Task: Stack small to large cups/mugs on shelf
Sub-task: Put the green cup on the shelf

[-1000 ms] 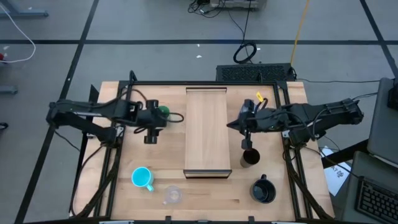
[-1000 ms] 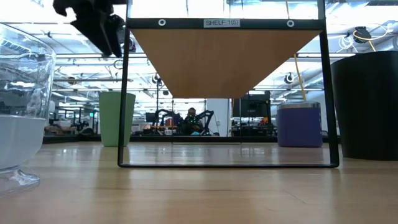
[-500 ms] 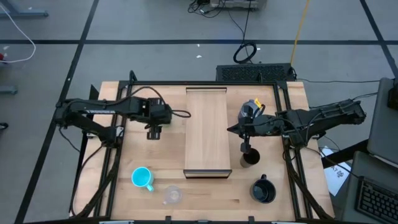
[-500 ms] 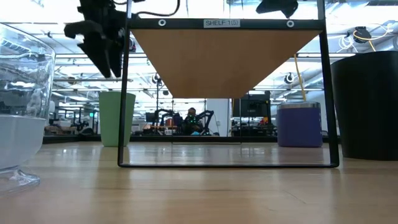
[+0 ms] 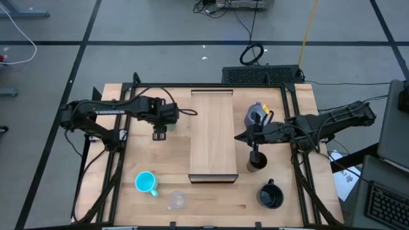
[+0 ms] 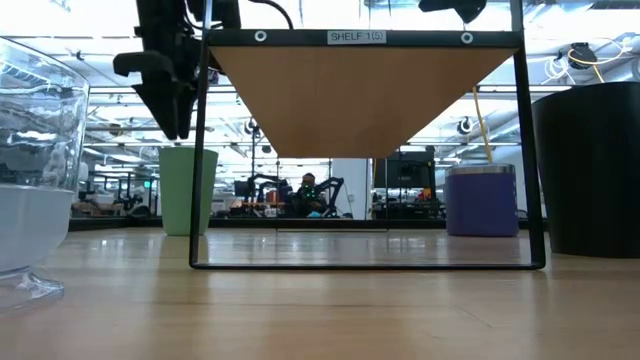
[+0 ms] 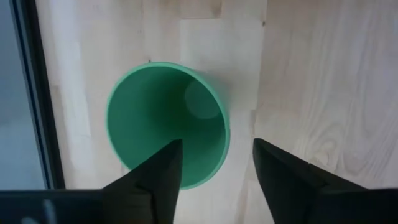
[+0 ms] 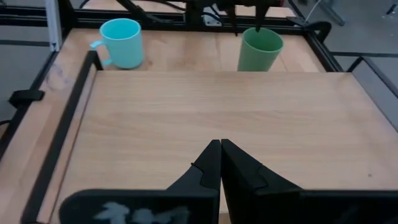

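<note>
The green cup (image 7: 160, 115) stands upright on its base on the tabletop, left of the shelf (image 5: 214, 134). My left gripper (image 7: 216, 146) hangs open just above it, pointing steeply down. One finger is over the cup's mouth and the other is outside the rim, clear of the cup. In the low view the fingers (image 6: 172, 120) end a little above the cup (image 6: 188, 190). My right gripper (image 8: 221, 144) is shut on nothing and hovers over the shelf's right edge (image 5: 238, 136).
The lavender-grey mug (image 5: 255, 115), slim black tumbler (image 5: 257, 162) and wide black mug (image 5: 270, 196) stand right of the shelf. The cyan mug (image 5: 147, 183) and the clear glass (image 5: 177, 200) stand near the front left. Black frame rails (image 5: 121, 166) run along both table sides.
My left gripper has moved toward the shelf and down until it is over the green cup, and has tipped to point more steeply down. My right gripper has sunk a little and drifted toward the near edge, uncovering the lavender-grey mug. No cup has moved.
</note>
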`<state>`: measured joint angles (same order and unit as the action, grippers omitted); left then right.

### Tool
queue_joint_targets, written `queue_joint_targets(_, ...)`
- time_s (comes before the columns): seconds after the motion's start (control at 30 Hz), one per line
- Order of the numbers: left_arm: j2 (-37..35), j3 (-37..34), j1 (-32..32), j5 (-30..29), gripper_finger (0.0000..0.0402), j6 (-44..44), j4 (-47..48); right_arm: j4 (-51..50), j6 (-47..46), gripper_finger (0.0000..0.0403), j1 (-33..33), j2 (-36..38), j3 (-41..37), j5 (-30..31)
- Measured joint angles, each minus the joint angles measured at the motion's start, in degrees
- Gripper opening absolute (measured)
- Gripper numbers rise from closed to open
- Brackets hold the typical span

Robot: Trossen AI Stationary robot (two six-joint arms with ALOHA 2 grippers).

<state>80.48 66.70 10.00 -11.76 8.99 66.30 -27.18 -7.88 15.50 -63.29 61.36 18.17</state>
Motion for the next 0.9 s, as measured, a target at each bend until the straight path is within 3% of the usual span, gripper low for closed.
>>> queue_joint_targets(0.2, 0.0, -2.1, 0.2, 0.1, 0.0160, 2.9, -1.4, 0.1, 0.0, 0.0000, 1.8, 0.0, 0.0, 0.0)
queue_joint_targets(0.53, -0.1, -6.3, 0.3, -1.7, 0.0149, 5.3, -6.1, 0.8, 0.1, 0.0000, 3.0, 0.0, 0.0, 0.0)
queue_joint_targets(0.63, -0.1, -6.4, 0.3, -1.7, 0.0117, 6.2, -6.4, 0.9, 0.0, 0.0000, 3.0, 0.0, 0.0, 0.0)
queue_joint_targets(0.8, -0.1, -6.4, 0.3, 0.8, 0.0025, 7.4, -6.4, 0.9, 0.0, 0.0000, 3.0, 0.0, -0.1, 0.0)
queue_joint_targets(0.9, -0.1, -6.4, 0.2, 2.3, 0.0011, 7.4, -6.3, 2.8, 0.0, 0.0000, 3.0, 0.0, -1.7, 0.0)
